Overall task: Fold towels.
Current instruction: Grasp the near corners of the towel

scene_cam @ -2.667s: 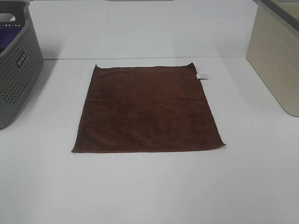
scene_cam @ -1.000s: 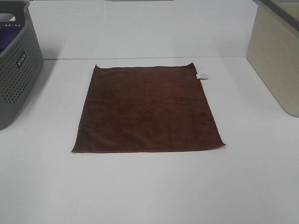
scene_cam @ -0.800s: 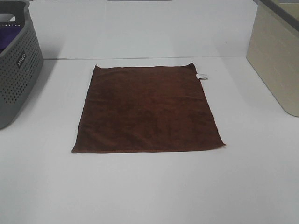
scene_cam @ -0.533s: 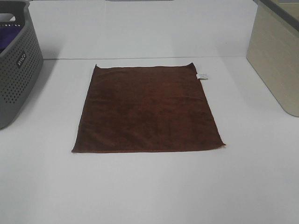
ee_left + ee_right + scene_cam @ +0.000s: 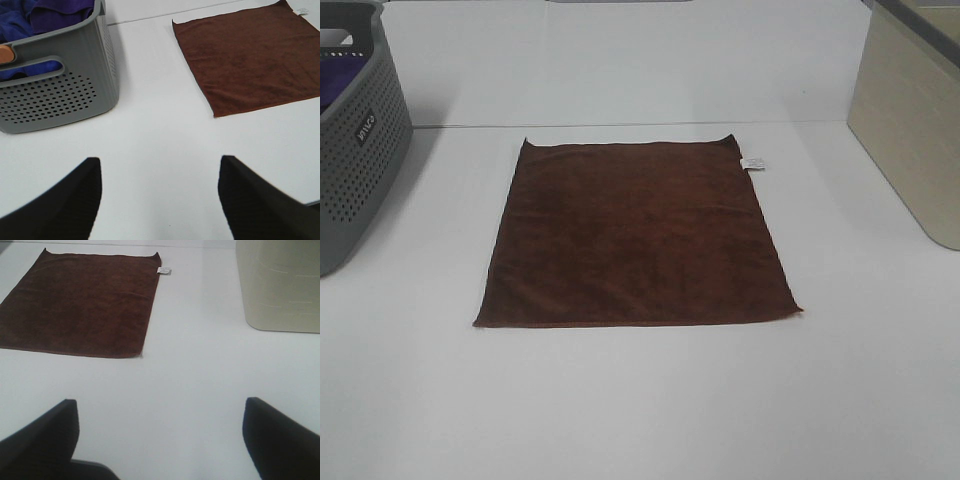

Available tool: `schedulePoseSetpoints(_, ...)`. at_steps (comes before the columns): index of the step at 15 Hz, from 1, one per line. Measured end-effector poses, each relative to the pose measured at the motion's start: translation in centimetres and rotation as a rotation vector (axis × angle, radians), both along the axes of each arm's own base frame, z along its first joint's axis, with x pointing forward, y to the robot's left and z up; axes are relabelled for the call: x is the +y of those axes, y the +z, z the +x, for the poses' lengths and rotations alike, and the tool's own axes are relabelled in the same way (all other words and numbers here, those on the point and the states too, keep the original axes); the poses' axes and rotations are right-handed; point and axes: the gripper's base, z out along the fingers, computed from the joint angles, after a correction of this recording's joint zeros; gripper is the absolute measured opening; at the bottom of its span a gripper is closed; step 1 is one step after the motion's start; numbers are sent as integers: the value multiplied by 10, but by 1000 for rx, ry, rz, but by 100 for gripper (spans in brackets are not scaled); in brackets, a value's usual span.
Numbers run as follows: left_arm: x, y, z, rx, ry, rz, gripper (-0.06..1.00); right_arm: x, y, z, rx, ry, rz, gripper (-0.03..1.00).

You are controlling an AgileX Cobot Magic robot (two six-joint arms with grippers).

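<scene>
Left gripper (image 5: 158, 161) and right gripper (image 5: 160, 401), both released, seemingly hover apart from flat towel (image 5: 635, 235).

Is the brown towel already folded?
No, the towel lies flat and fully spread on the table.

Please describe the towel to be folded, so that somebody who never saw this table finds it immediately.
On the white table, between the grey perforated basket on the left and the beige container on the right, one cloth lies flat. It is the dark reddish-brown square towel with a small white tag at its far right corner; the purple cloth sits inside the basket.
</scene>
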Motion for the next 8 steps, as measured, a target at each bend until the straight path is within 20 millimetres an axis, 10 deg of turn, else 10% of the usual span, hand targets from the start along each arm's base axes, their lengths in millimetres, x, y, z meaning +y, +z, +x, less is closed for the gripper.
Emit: schedulePoseSetpoints(8,-1,0,0,0,-4,-6,64,0,0,0,0,2,2,84)
